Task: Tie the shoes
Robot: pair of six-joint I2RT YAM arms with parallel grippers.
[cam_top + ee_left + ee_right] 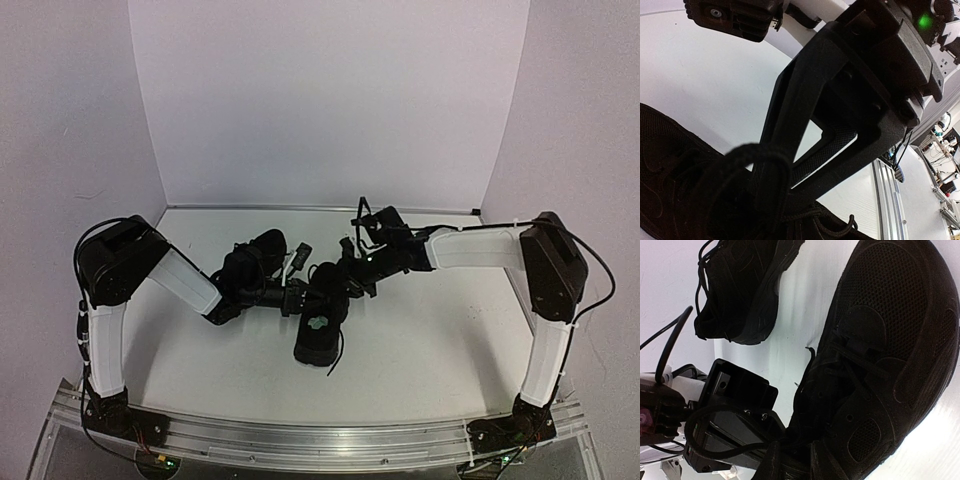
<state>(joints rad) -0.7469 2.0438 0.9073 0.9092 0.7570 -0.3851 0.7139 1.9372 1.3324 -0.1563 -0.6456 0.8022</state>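
Two black sneakers lie mid-table. The near shoe (322, 338) shows a pale patch inside and fills the right wrist view (890, 340). The far shoe (262, 250) lies behind my left arm and shows in the right wrist view (740, 285). Both grippers meet over the near shoe's laces. My left gripper (303, 296) looks shut on a lace, with a lace loop (760, 152) draped round it. My right gripper (345, 278) comes in from the right, and its fingers close to a point on the lace (790, 440). The dark makes the grips hard to see.
White walls stand behind and to both sides. The aluminium rail (320, 440) with the arm bases runs along the near edge. The right gripper's body (865, 75) blocks much of the left wrist view. A loose lace end (338, 358) trails beside the near shoe.
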